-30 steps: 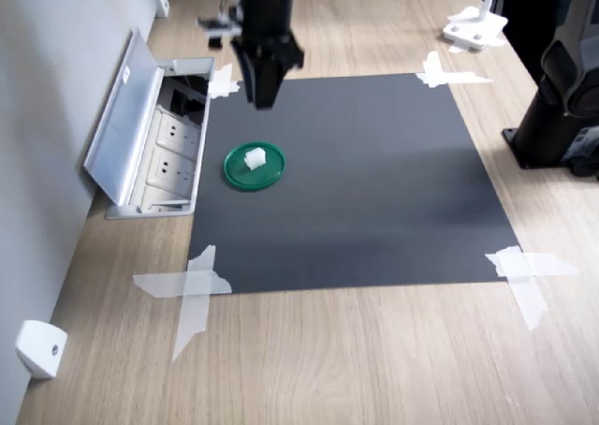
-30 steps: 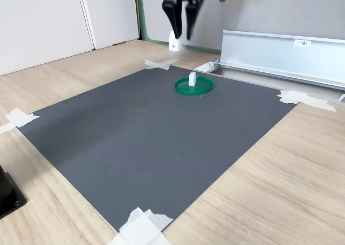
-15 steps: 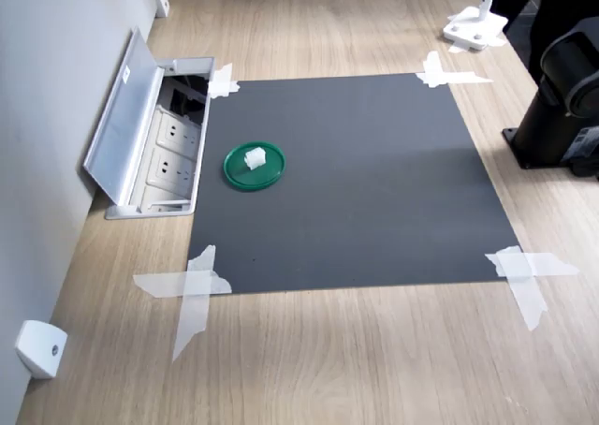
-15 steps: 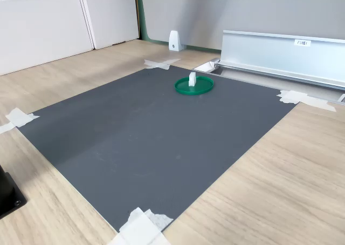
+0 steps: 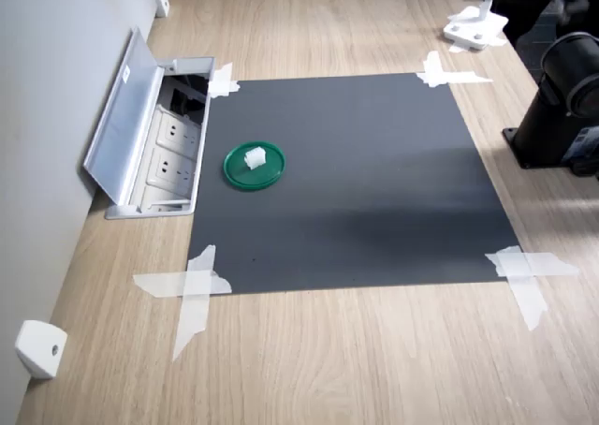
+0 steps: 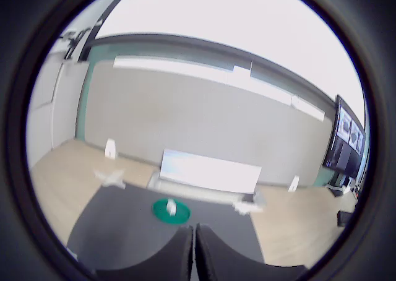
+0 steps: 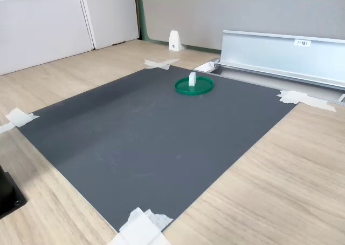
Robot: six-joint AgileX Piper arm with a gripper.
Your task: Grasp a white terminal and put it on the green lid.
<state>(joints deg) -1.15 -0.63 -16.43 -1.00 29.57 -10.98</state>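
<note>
White terminal (image 5: 253,158) sitting on green lid (image 5: 267,176), well ahead of gripper (image 6: 193,250); fingers together, holding nothing. Task looking done.

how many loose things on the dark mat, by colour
green: 1, the green lid
white: 1, the white terminal, resting on the lid
total: 2

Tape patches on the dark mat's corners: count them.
4, one per corner in the first exterior view: beside the outlet box, far right, near left, near right. None looks hidden.
</note>
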